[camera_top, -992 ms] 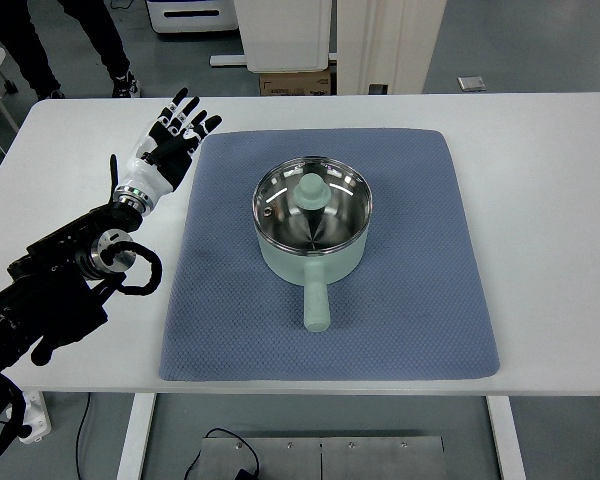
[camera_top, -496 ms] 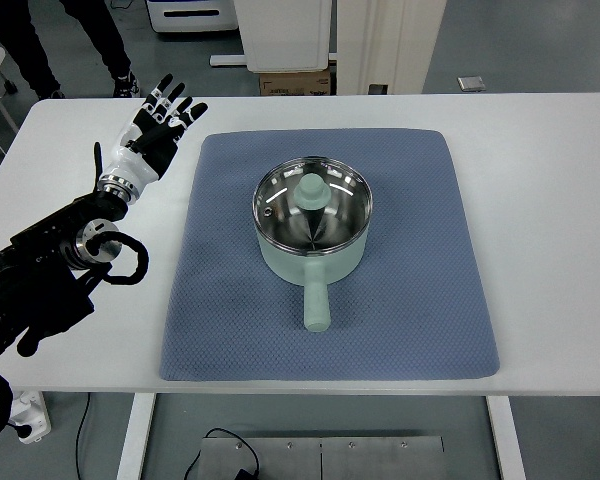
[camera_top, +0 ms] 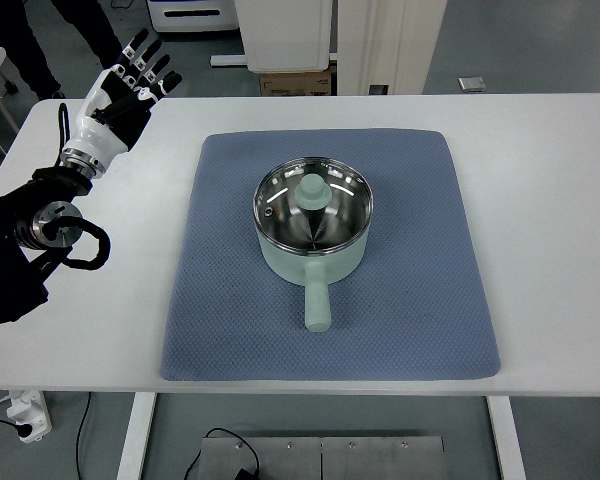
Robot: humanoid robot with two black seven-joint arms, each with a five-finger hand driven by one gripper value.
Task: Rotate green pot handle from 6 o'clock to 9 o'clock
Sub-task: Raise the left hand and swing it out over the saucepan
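Top view: green pot sits mid-mat on the desk, lid on, handle pointing to the near edge. Left hand at far-left corner, fingers spread, holding nothing.

A: Count for the frame, please.

B: One white table. One blue mat, centre of the frame. One green pot on it, with one handle and one lid bearing one knob.

A: Hands?

B: One robot hand, the left hand, upper left of the frame, on one dark arm along the left edge.

A: Beyond the table?

B: One cardboard box at top centre; one white cabinet above it. One person, shown as two dark legs, upper left. One power strip, lower left corner.
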